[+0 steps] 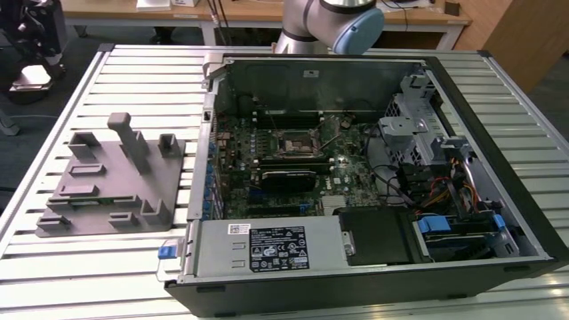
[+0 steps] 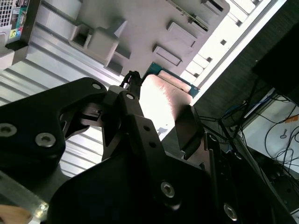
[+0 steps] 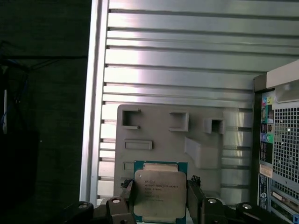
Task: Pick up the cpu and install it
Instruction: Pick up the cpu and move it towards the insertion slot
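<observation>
Cpu (image 3: 158, 196) pinched edgewise between fingers (image 3: 127, 198) of hand (image 3: 161, 186), flat face to camera, seemingly held clear of tray (image 3: 154, 126) (desk (image 3: 187, 60) beyond); socket (image 1: 292, 140) well apart, inside case (image 3: 285, 154).

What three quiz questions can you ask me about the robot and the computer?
1. True or false: the gripper has the cpu between its jaws.
2. In the first wrist view, what lies behind the cpu? A) a grey tray B) a keyboard C) a plate
3. Fill in: in the exterior view, the computer case stands to the exterior view's ___ of the grey tray.
Key: 1 true; 2 A; 3 right.
</observation>
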Motion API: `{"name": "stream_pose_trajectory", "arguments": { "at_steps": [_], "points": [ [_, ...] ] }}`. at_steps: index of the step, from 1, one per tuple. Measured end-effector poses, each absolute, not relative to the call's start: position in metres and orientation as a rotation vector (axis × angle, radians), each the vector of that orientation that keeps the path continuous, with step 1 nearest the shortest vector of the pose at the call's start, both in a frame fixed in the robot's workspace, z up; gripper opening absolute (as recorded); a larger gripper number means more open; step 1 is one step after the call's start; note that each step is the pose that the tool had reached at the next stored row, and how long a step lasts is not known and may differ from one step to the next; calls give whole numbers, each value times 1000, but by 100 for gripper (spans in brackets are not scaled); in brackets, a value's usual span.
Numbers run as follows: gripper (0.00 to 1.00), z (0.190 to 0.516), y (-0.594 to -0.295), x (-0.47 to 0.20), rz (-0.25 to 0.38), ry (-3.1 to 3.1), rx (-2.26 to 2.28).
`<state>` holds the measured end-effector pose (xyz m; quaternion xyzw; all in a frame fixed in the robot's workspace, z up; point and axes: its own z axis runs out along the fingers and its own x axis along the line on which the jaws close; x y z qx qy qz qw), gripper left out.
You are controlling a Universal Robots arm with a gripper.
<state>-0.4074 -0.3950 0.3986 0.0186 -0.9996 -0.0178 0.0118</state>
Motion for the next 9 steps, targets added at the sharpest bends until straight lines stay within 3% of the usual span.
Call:
{"name": "stream_pose_trajectory", "arguments": {
  "at_steps": [9],
  "points": [
    [54,399,-395,-391,-56,-3117,58]
  ]
}}
